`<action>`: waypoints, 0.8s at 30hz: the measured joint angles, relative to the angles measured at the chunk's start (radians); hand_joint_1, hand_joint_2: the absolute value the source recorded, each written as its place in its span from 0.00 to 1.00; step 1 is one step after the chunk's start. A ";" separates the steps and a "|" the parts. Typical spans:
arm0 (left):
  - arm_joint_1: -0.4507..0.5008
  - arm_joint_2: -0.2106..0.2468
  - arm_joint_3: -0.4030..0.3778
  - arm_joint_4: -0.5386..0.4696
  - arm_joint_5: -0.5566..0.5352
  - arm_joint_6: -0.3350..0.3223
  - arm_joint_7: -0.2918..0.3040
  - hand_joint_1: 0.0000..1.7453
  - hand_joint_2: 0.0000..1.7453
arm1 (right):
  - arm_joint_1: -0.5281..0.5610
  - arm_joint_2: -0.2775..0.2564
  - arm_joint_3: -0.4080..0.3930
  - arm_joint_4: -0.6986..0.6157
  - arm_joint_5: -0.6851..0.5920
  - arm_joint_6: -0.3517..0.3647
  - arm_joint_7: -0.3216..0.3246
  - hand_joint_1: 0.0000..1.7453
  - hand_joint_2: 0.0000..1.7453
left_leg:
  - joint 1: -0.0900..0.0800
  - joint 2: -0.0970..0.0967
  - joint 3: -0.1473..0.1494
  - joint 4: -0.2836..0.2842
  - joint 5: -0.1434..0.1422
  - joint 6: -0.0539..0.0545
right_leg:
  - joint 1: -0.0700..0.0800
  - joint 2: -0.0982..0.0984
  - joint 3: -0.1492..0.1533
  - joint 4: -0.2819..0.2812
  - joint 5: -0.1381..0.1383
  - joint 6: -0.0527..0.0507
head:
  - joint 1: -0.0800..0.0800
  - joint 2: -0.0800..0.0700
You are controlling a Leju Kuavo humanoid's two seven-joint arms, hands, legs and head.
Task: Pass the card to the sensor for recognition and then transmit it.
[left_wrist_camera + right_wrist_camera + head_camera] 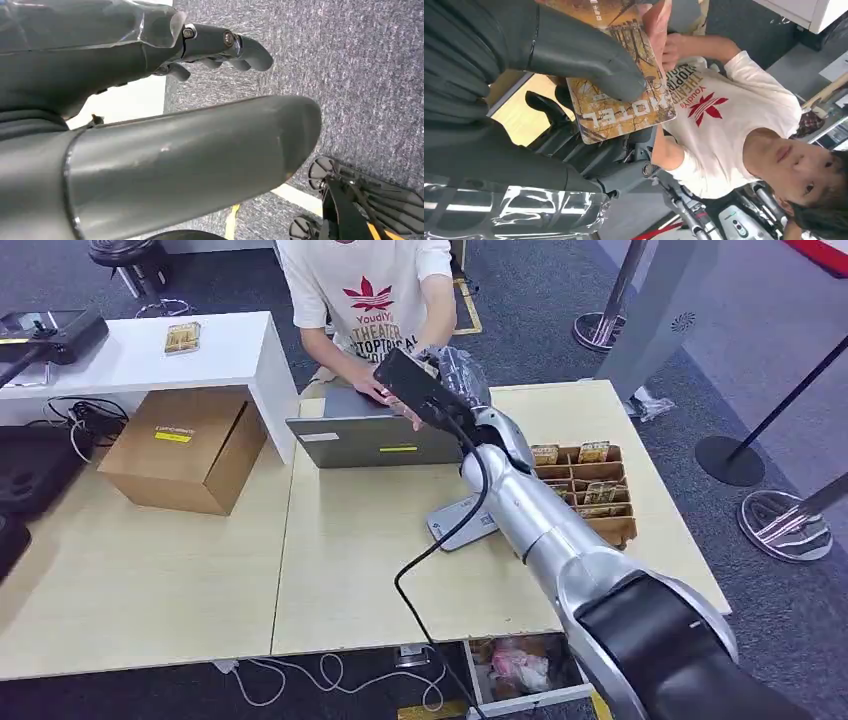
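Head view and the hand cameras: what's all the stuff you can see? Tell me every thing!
card: one, yellow-brown, printed HOTEL, under the right hand's thumb, a person's fingers on its far edge
laptop: one, grey, on the table before the person
sensor: one, pale grey, flat on the table beside the right arm
tray: one, brown, compartments holding more cards, at the table's right side
cardboard box: one, brown, below the white shelf
table: one, light wood
person: one, white T-shirt, behind the table
right hand: grey, holds the card
left hand: grey, hanging over grey carpet, holding nothing
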 joint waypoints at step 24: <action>0.001 0.000 0.000 0.000 -0.013 -0.008 -0.002 0.00 0.00 | 0.008 -0.014 -0.006 0.009 0.021 0.001 0.015 0.00 1.00 | 0.000 0.000 0.000 0.000 0.000 0.000 | 0.000 0.000 0.000 0.000 0.000 0.000 | 0.000 0.000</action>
